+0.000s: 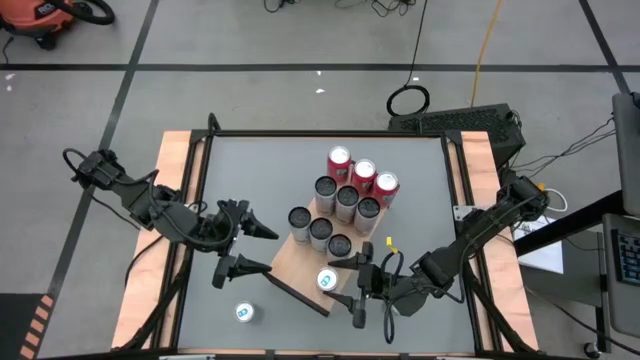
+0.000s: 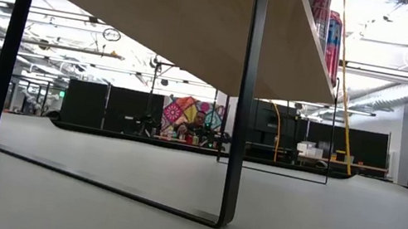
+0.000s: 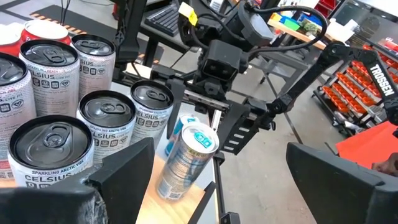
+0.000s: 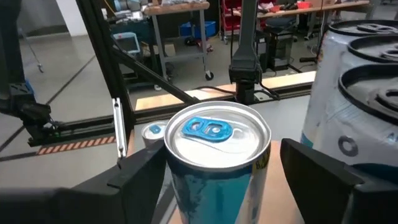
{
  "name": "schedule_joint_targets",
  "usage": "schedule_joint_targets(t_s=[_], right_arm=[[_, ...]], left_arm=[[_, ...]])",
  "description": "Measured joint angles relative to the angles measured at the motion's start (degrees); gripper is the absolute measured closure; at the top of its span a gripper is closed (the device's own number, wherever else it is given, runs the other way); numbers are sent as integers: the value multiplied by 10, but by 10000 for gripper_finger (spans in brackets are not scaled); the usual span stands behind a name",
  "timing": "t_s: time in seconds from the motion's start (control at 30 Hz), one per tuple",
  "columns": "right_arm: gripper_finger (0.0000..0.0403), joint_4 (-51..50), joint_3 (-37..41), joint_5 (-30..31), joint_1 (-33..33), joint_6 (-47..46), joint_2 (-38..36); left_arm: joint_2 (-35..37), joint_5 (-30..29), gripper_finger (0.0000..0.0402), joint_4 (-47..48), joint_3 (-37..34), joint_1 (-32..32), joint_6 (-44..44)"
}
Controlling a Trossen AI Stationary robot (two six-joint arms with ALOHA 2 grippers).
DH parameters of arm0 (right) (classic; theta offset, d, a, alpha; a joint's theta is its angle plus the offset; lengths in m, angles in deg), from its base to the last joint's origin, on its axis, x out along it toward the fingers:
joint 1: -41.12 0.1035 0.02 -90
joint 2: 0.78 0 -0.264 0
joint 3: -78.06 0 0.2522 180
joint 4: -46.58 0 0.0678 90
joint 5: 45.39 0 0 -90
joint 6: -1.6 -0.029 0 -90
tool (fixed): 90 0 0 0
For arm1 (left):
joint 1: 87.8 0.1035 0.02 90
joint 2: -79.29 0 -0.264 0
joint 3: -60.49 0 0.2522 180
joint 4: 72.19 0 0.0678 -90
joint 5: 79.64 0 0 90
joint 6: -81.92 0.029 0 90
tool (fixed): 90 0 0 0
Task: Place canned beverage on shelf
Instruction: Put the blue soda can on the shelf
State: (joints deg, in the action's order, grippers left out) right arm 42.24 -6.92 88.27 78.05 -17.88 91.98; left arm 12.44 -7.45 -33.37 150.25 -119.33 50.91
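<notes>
Both tools open, raised.

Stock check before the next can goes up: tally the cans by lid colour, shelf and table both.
Silver-topped red cans, at the back of the light-brown wooden shelf: 3
Dark-lidded silver cans on the shelf: 6
Silver cans with blue pull tabs: 2, one on the shelf, one on the grey table
Total: 11 cans

A grey concrete floor crossed by dark lines surrounds the table; beyond, a person sits among desks under bright ceiling lights.
</notes>
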Motion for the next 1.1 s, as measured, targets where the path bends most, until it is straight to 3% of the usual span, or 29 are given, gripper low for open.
schedule_joint_targets(t_s=[0.67, 1.1], right_arm=[[114, -34, 0, 0, 17, -47, -10], [125, -96, 0, 61, 76, -171, -11]], left_arm=[[0, 0, 33, 16, 0, 0, -1], [0, 0, 33, 16, 0, 0, -1]])
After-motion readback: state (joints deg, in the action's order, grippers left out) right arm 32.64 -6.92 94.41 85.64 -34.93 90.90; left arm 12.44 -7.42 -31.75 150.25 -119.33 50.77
